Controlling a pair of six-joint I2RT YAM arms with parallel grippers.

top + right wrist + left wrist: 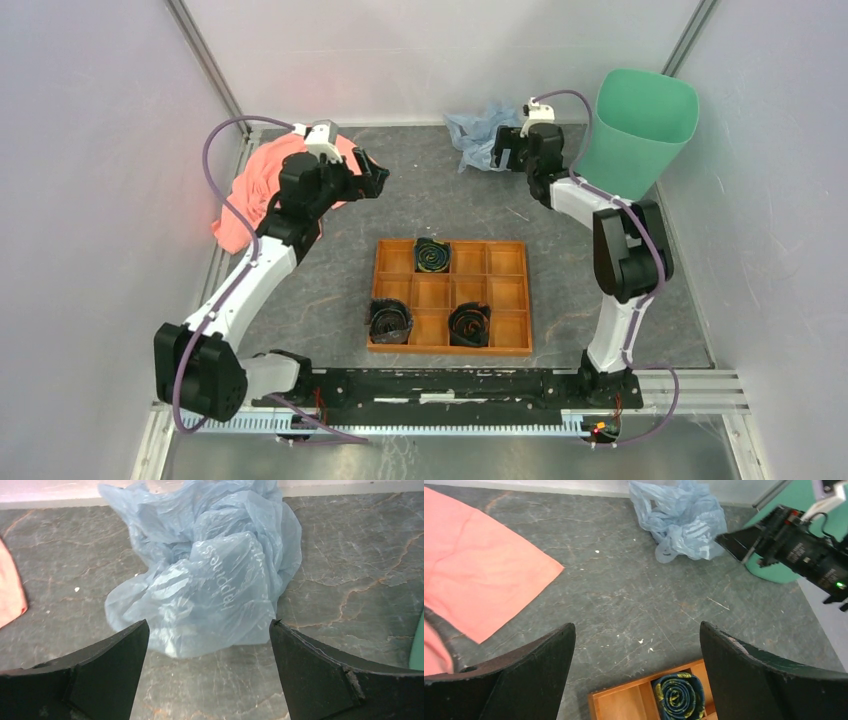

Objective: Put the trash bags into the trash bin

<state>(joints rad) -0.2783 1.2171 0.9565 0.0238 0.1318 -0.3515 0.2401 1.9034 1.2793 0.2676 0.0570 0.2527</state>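
thin crinkly pale blue plastic bag (210,575) is lying crumpled (no clear long axis) on worktop (430,210) near mint-green tapered plastic bin (640,120) | right hand (207,625) is hovering between bin and bag, spread wide, empty, facing bag | left hand (636,630), spread, empty, is hanging farther from bin

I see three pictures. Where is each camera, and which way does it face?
Top external: above, behind the robot, looking down at the left arm, the right arm, the orange-brown wooden compartment tray and the mint-green plastic bin.
Left wrist: on the left arm, facing across the table past the salmon-pink cloth; the open left end effector frames the bottom.
Right wrist: on the right arm, aimed low at the crumpled pale blue plastic bag beyond the open right end effector.
Shared: both wrist views show that bag.
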